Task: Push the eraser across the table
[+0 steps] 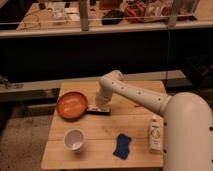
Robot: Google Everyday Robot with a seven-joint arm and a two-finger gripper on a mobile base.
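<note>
The wooden desk (107, 132), built of pale slats, carries several things. An orange bowl (72, 105) sits near its left edge, toward the back. A white cup (75, 140) stands upright in front of the bowl, close to the front left corner. A blue cloth (121, 145) lies crumpled near the front edge, right of the cup and well apart from it. A small bottle (156, 134) with a light label stands upright further right. The pincer (99, 105) hangs low just right of the bowl. Behind the desk runs a metal rail (100, 27).
</note>
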